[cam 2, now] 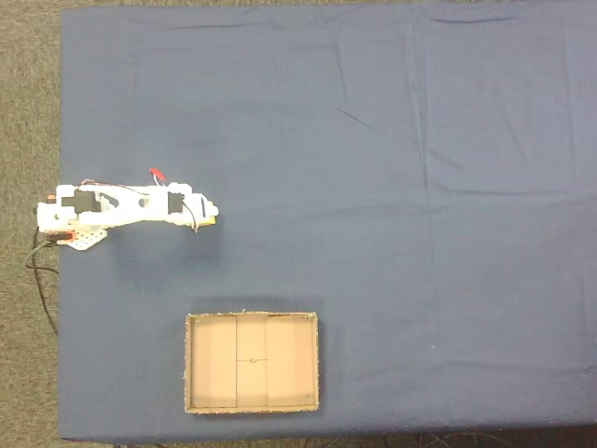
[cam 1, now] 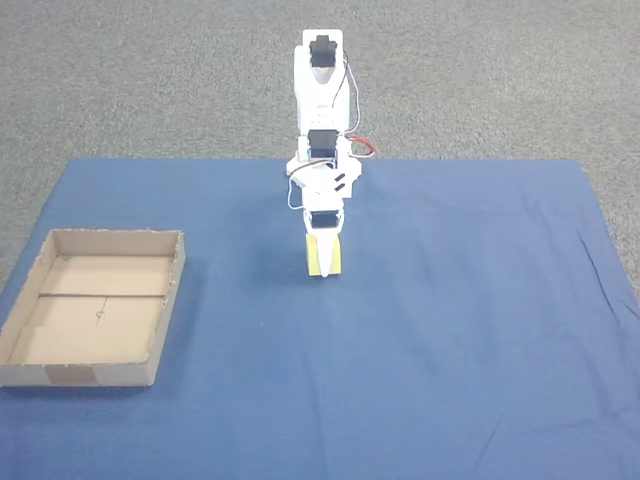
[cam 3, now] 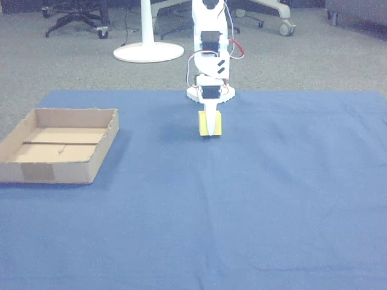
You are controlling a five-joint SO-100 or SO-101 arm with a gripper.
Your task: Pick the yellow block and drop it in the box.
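The white two-finger claw [cam 1: 324, 268] points down at the blue cloth and is closed around the small pale yellow cube [cam 1: 329, 257], with a white finger [cam 3: 209, 124] crossing the cube's front face in the other view. In that view the cube [cam 3: 215, 124] sits low against the cloth; whether it rests on the cloth or is just clear of it cannot be told. In a fixed view from above, only a sliver of the cube [cam 2: 214, 217] shows at the tip of the claw [cam 2: 209, 215], near the left edge of the cloth and about midway along it.

The white arm [cam 1: 322, 110] rises behind the claw, with black motors and red and white wires along it.

The shallow brown cardboard tray [cam 1: 168, 300] lies well apart from the cube, near the cloth's front left corner in a fixed view, with a seam across its floor and a tape patch on its near wall.

The blue cloth [cam 1: 470, 330] lies on a table top above grey carpet [cam 1: 150, 70]. In the other view, chair bases [cam 3: 75, 18] and a white round stand [cam 3: 148, 51] are on the carpet beyond.
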